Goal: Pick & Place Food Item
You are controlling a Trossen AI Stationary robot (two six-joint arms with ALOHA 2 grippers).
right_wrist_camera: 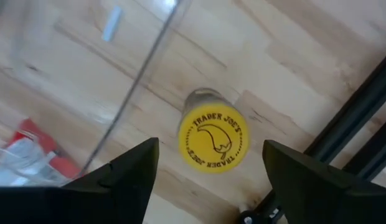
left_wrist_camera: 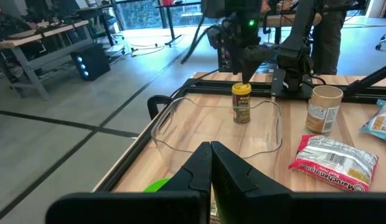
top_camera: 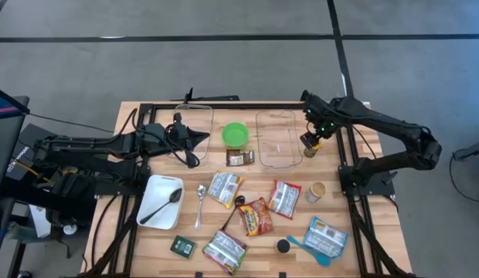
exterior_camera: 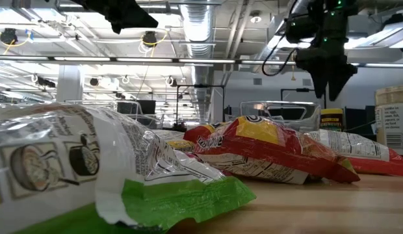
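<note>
A small jar with a yellow lid (right_wrist_camera: 213, 139) stands upright on its base on the wooden table, just right of a clear plastic container (top_camera: 276, 139); the jar (left_wrist_camera: 241, 102) also shows in the left wrist view. My right gripper (right_wrist_camera: 210, 148) hangs open straight above it, pointing down. Its fingers stand on either side of the lid, with a gap showing on both sides. My left gripper (left_wrist_camera: 211, 155) is shut and empty, level above the table's left part (top_camera: 201, 139).
A green bowl (top_camera: 235, 134) sits left of the clear container. Several food packets (top_camera: 259, 216) lie across the middle and near side of the table. A jar with a tan lid stands nearer the front on the right, a white tray with a spoon (top_camera: 161, 202) at the left.
</note>
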